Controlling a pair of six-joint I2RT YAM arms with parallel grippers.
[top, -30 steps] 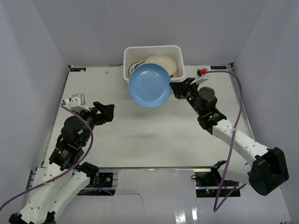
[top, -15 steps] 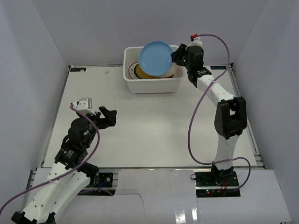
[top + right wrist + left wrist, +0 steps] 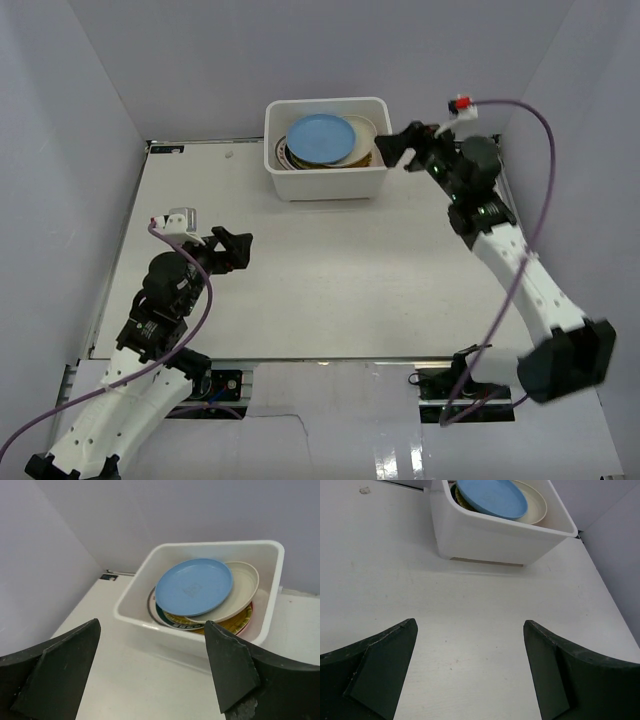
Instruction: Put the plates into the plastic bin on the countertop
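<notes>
The white plastic bin (image 3: 326,183) stands at the far edge of the countertop (image 3: 320,280). A stack of plates lies inside it. The blue plate (image 3: 320,138) is on top, tilted over a cream plate (image 3: 241,594). Beneath them show a teal-rimmed plate (image 3: 172,620) and a yellow woven one (image 3: 236,623). My right gripper (image 3: 402,146) hovers just right of the bin, open and empty, apart from the plates. My left gripper (image 3: 236,248) is open and empty over the near left of the countertop, facing the bin (image 3: 485,537).
Pale grey walls close in the countertop on the left, back and right. A purple cable (image 3: 535,230) loops from the right arm. A small dark fitting (image 3: 165,149) sits at the back left corner.
The right gripper carried the blue plate over the bin and let it go. The plate now lies on the stack, and the gripper has opened and drawn back to the right.
</notes>
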